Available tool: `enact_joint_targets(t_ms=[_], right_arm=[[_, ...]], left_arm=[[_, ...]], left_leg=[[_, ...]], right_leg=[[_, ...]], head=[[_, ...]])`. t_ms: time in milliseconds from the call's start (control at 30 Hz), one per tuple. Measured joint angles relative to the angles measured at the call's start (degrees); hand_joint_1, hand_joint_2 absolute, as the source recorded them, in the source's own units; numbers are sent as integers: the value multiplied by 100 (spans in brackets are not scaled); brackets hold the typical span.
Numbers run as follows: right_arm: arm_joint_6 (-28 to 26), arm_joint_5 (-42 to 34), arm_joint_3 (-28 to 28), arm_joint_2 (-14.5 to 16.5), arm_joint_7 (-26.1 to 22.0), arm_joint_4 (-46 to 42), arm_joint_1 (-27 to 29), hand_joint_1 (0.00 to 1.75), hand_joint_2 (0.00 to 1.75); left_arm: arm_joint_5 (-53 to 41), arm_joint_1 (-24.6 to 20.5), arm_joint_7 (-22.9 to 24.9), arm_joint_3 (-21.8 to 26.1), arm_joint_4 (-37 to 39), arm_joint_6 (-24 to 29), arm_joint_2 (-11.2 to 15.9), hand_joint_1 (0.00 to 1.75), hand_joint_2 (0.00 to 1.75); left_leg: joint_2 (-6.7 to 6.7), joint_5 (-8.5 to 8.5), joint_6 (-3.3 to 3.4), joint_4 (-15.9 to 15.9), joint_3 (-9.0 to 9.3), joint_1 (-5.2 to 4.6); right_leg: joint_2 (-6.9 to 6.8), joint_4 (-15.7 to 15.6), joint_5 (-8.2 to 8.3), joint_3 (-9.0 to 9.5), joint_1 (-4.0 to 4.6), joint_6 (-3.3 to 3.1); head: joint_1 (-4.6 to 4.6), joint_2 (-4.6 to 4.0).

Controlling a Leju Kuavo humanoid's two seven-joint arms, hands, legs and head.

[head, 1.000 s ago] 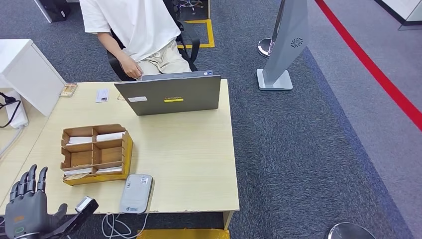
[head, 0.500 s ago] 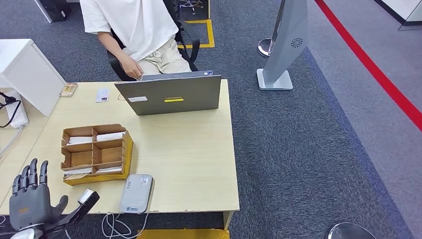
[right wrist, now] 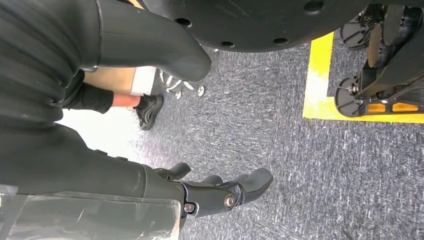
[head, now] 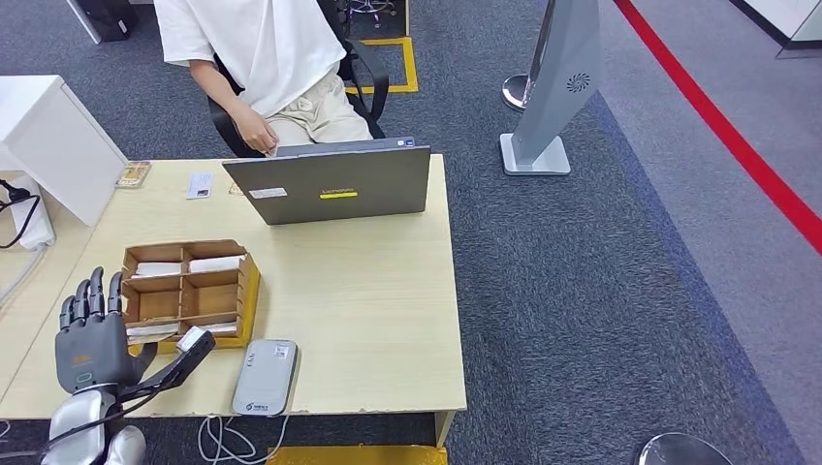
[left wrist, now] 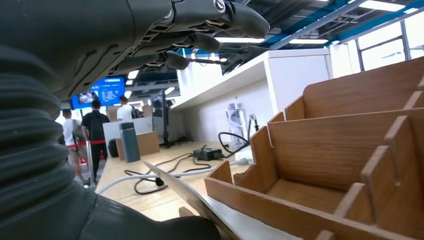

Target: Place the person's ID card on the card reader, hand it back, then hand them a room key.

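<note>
ID card (head: 199,185) lies on the surface (head: 368,291) near the person (head: 262,58), far from the card reader (head: 265,376), while the left robot hand (head: 94,334) hovers spread beside the wooden organizer (head: 189,298).

The person (head: 262,58) is being cut off at the shoulders by the head view's upper edge; the laptop's (head: 330,182) screen is being hidden behind its lid; print on the small card (head: 199,185) is being rendered too small to read.

laptop (head: 334,184) open, table's far edge | grey stand (head: 553,92) on carpet
</note>
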Motion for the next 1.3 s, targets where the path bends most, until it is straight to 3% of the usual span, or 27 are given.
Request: enact_joint_targets(t_ms=[333, 567, 867, 1067, 1300], right_arm=[[1, 18, 28, 1, -8, 0, -8, 0, 175], [0, -28, 27, 2, -7, 0, -6, 0, 175], [0, -50, 25, 2, -7, 0, -4, 0, 175], [-8, -233, -56, 31, -6, -9, 15, 0, 175], [-34, -367, -208, 79, -6, -44, 24, 0, 175]], left_arm=[[-52, -249, -21, -472, 143, -69, -166, 0, 175], [85, -239, 67, -806, -3, -606, -210, 0, 175], [167, -214, 126, -924, -151, -917, -210, 0, 175], [446, 240, 277, -1326, -1022, -1931, -199, 0, 175], [573, 712, 319, -1598, -1923, -2286, -68, 0, 175]], left_leg=[[1, 0, 0, 1, 0, -1], [0, 0, 0, 1, 0, -1], [0, 0, 0, 1, 0, -1], [1, -1, 0, 1, 2, 0], [1, -2, 0, 1, -1, 0]], right_leg=[[2, 0, 0, 0, -1, 0], [1, 0, 0, 2, 0, 0], [0, 0, 0, 3, 0, 0], [2, 0, -1, 4, 0, 1], [1, 0, -2, 2, 0, 1]], head=[[0, 0], [-1, 0], [0, 0], [0, 0], [0, 0]])
